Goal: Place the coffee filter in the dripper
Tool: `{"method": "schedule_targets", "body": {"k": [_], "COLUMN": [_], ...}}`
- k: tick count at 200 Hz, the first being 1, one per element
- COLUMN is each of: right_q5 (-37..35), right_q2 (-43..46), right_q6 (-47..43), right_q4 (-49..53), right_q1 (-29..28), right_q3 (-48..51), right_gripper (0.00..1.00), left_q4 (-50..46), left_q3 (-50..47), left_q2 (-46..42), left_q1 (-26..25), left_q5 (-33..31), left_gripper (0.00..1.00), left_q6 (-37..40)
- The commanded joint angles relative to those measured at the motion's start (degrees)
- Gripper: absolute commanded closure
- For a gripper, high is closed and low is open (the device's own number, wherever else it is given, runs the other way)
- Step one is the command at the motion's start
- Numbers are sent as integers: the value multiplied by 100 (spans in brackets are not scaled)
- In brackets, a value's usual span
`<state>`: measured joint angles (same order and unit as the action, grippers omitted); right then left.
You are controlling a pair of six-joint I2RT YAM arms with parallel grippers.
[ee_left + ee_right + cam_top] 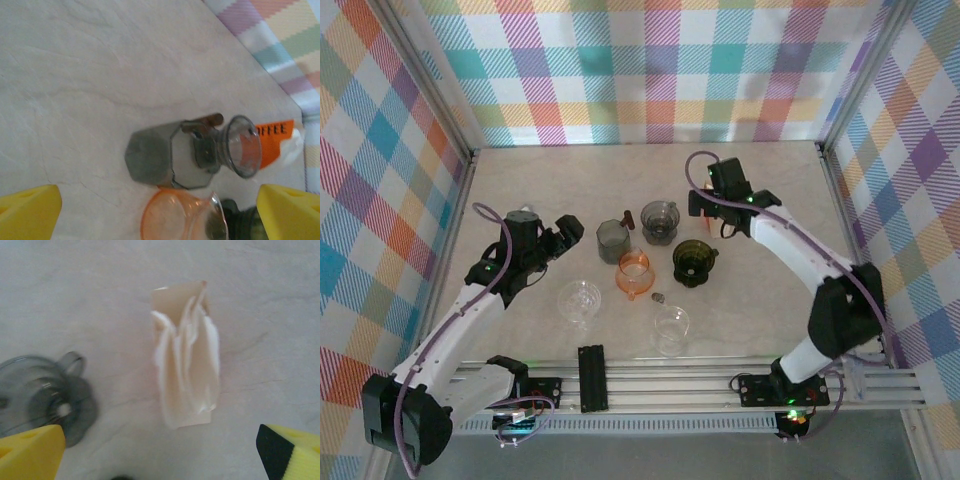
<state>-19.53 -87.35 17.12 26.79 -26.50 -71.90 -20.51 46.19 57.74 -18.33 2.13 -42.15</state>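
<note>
Below the right gripper (160, 455), its jaws spread wide and empty as if to straddle it, the folded coffee filter (186, 355) lies on the table (100, 290); a grey dripper (42, 390) stands at the filter's 8 o'clock; the left gripper (563, 237), likewise open, holds nothing.

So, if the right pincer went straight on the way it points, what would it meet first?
Probably the folded coffee filter on the table, centred ahead of the open right pincer.
</note>
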Motion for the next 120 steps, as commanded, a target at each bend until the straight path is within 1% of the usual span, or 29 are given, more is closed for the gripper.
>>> {"method": "schedule_targets", "body": {"k": [1, 13, 23, 48, 66, 94, 120], "right_q5": [526, 798, 982, 1076, 946, 572, 623], "right_q2": [517, 817, 1035, 1496, 1788, 2128, 2023], "right_q6": [250, 350, 365, 526, 997, 1998, 2553], "right_q4": [202, 332, 478, 799, 965, 648, 124], "right_q1": [-341, -490, -612, -844, -849, -810, -687], "right_q3": [622, 926, 1124, 1590, 1897, 2422, 2557], "right_gripper": [1, 3, 7, 11, 13, 21, 22], "left_q4": [-781, -862, -927, -1254, -1317, -1256, -1193], "left_q3": [324, 218, 125, -2, -110, -208, -234], "left_q2": [-29, -119, -216, -366, -458, -581, -621], "left_q1": [-180, -278, -382, -665, -878, -1124, -1138], "left_q5": [473, 593, 639, 546, 509, 344, 319], "left_gripper": [0, 0, 3, 8, 8, 7, 6], "left_q6": [210, 241, 258, 319, 322, 255, 221]}}
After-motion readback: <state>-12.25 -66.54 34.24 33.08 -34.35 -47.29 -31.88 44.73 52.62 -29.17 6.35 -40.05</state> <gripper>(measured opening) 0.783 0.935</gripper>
